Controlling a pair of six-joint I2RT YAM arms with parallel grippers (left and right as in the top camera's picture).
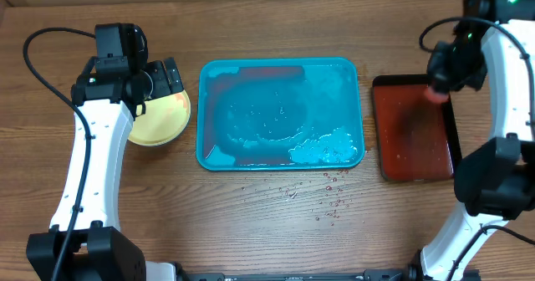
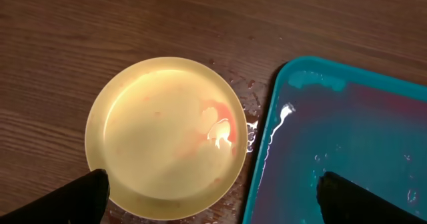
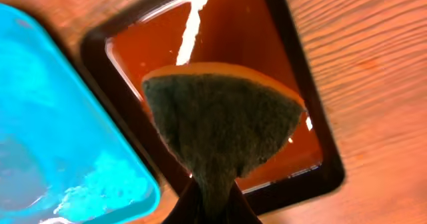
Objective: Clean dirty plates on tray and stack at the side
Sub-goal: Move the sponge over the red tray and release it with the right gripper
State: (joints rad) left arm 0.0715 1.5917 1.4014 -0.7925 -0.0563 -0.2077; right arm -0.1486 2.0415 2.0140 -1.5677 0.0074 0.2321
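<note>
The yellow plate (image 2: 167, 137) lies on the table (image 1: 267, 231) at 9 o'clock of the tray (image 1: 211, 155), our left jaws wide open and empty above it. We should lift straight up, clear of its rim. Our right jaws pinch the sponge (image 3: 223, 124).

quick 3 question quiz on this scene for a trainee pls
1. True or false: the plate lies in the teal tray.
2. What does the right gripper hold? A a plate, B a sponge, C nothing.
3. Fill in: the sponge hangs over the ___ tray.

Key
1. False. It sits on the table, beside the teal tray.
2. B.
3. Red, meaning the red tray.
</note>
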